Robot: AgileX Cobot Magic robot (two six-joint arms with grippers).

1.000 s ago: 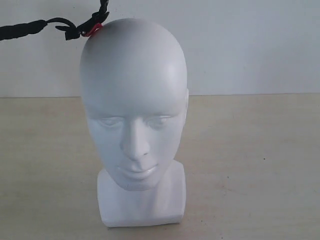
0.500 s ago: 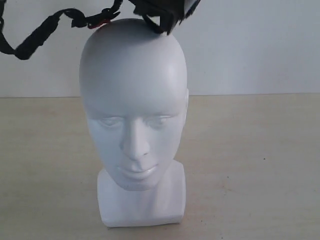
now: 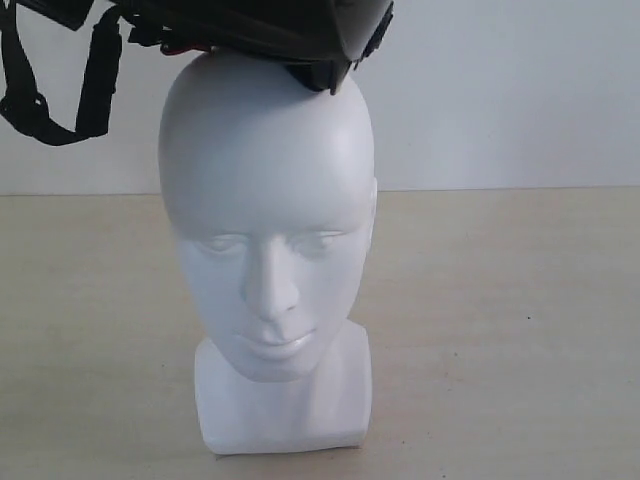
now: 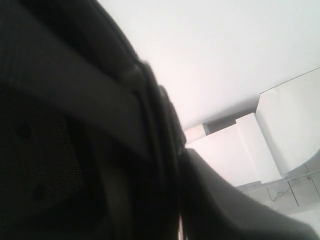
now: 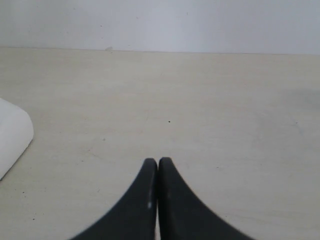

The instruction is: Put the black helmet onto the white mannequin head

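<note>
Your left gripper point(image 4: 186, 200) holds the black helmet point(image 3: 260, 20) over the white mannequin head point(image 3: 265, 190), right gripper point(image 5: 158, 163) pinched closed; lower it centred

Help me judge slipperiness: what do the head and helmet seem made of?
Head: probably moulded plastic, glossy white; soft highlights on the brow. Helmet: likely hard plastic shell, smooth black; its lining looks like dark mesh fabric, dotted weave. Strap: seemingly woven webbing, matte.

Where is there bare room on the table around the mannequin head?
Bare tabletop lies on both sides of the white mannequin head. It is crowded only above, where the black helmet and its strap hang at the crown.
</note>
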